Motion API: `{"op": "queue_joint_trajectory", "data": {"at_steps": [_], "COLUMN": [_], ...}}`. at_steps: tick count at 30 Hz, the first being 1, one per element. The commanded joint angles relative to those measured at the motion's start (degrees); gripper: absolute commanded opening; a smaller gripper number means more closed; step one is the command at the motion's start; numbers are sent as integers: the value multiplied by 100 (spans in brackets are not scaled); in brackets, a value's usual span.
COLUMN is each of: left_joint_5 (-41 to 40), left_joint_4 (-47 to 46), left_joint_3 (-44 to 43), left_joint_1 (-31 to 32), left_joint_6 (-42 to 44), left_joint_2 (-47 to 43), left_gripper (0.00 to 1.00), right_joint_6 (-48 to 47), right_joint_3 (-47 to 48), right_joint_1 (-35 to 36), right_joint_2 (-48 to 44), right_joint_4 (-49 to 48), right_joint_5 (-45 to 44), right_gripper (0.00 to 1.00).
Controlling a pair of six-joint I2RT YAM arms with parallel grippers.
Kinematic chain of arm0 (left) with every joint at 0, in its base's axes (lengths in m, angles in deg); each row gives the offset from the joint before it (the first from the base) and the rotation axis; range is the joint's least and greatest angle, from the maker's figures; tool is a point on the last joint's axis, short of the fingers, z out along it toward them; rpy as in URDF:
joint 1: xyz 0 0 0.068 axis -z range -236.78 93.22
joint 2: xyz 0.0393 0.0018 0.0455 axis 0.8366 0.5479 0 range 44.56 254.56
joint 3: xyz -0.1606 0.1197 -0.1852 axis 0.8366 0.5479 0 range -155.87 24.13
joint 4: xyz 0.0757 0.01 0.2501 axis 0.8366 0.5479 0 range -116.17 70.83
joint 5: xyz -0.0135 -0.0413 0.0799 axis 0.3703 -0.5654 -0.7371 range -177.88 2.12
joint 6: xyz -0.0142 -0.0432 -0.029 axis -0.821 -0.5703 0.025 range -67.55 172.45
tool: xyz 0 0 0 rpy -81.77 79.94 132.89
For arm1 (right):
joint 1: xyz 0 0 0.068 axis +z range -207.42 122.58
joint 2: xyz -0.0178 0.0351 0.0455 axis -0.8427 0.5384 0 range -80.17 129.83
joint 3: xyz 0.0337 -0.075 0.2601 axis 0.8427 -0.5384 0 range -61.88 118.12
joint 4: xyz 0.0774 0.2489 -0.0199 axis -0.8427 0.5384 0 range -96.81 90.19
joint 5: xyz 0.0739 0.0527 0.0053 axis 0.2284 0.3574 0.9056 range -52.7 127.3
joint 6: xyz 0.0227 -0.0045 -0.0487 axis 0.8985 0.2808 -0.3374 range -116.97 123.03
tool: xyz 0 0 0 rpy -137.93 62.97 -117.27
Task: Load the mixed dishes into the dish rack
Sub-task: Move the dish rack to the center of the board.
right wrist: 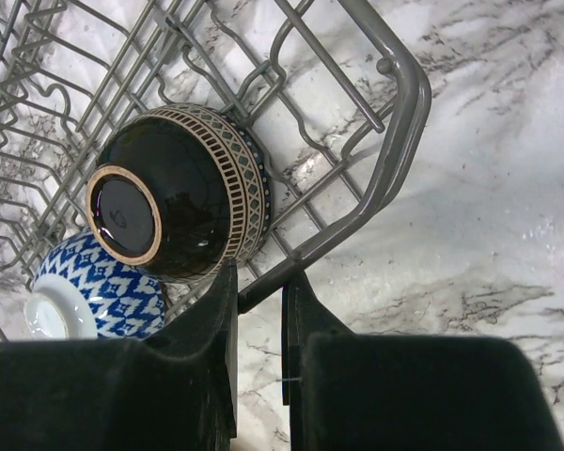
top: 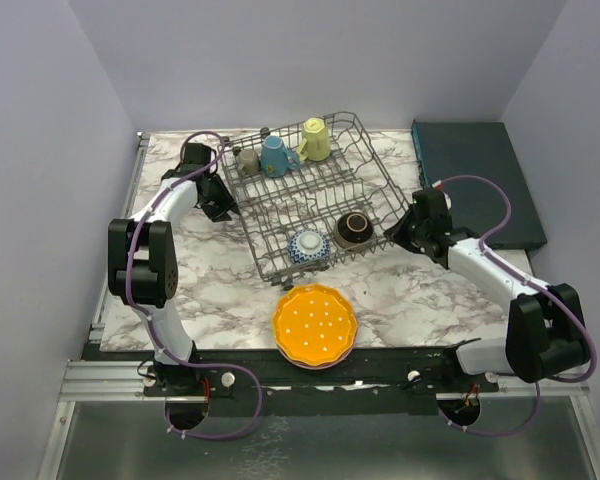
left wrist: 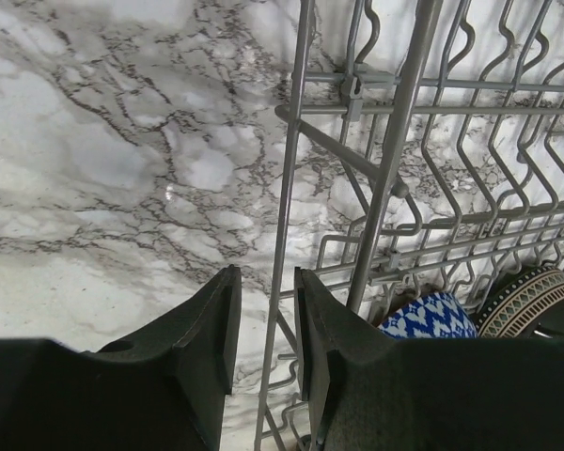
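The grey wire dish rack point(top: 292, 198) stands at mid table. At its far end sit a grey-olive mug point(top: 247, 160), a blue mug point(top: 275, 157) and a yellow mug point(top: 315, 140). At its near end lie a blue-white bowl point(top: 308, 247) and a dark brown bowl point(top: 354, 229). An orange dotted plate point(top: 315, 323) lies on a pink plate point(top: 325, 362) in front of the rack. My left gripper point(top: 220, 205) straddles the rack's left rim wire point(left wrist: 284, 188), with gaps on both sides. My right gripper point(right wrist: 258, 272) is shut on the rack's right corner rim point(right wrist: 399, 122), beside the dark brown bowl point(right wrist: 179, 202).
A flat dark teal box point(top: 475, 180) lies at the far right, behind my right arm. Bare marble table point(top: 420, 290) shows to the right of the plates and to the left of the rack. Purple walls close in the back and sides.
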Motion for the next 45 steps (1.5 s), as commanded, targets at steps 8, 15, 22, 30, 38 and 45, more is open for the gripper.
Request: {"op": "queue_joint_trajectory", "data": {"at_steps": [8, 15, 22, 30, 38, 45], "left_joint_5": [550, 522, 565, 312, -114, -349], "left_joint_4": [-527, -514, -404, -232, 129, 357], "left_joint_3": [-542, -869, -1237, -981, -771, -378], "left_joint_1": [654, 606, 594, 592, 596, 596], "left_joint_6": [-248, -181, -77, -93, -2, 135], "left_joint_2": [389, 599, 736, 621, 290, -233], "left_gripper": [36, 37, 38, 38, 38, 38], "right_joint_6": [381, 697, 804, 705, 259, -148], "right_joint_3": [-111, 227, 566, 458, 889, 967], "right_joint_1": [193, 192, 192, 193, 193, 191], "right_joint_2": [-24, 441, 712, 490, 254, -120], "right_joint_4": [-525, -767, -783, -614, 12, 155], "right_joint_5": [729, 968, 1077, 859, 411, 461], "right_gripper": [0, 0, 0, 29, 58, 64]}}
